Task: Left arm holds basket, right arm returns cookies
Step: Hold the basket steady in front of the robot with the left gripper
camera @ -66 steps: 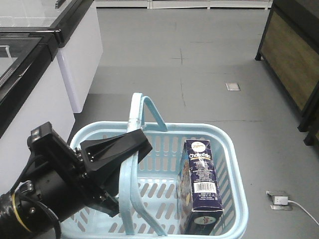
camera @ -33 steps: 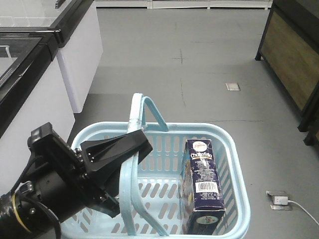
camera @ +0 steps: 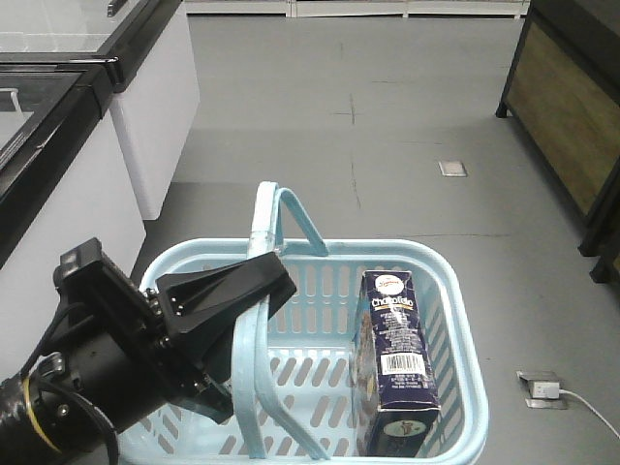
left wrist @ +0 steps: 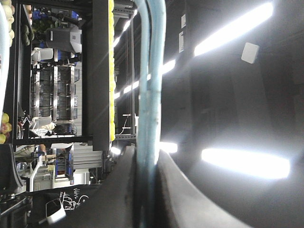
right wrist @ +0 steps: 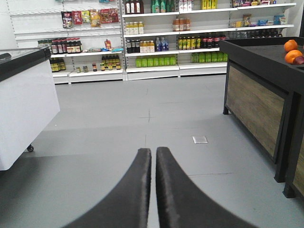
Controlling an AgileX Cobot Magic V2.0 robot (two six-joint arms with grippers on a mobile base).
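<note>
The left gripper (camera: pixel 271 286) is clenched around the handles (camera: pixel 250 387) of the basket (camera: pixel 387 249). The left wrist view shows the pale blue bars pinched between its dark fingers. Both hoops are gathered together over the middle, which probably lets one grip carry the basket level and leaves the right half open from above.

The cookies (camera: pixel 397 368) are inside the basket, along its right side. The box leans with its top toward the far rim and its foot at the near right corner. It is clear of the handles and the left gripper, so there seems to be room to reach it without fouling the hold.

The right gripper (right wrist: pixel 153 154) is not at the box. Its fingers are pressed together with nothing between them, and it points out over the floor (right wrist: pixel 118 109) toward the shelves (right wrist: pixel 156 47) far off. The cookies are not yet taken out. By my judgement, the next move is for the right fingers to spread and come down over the top of the box.
</note>
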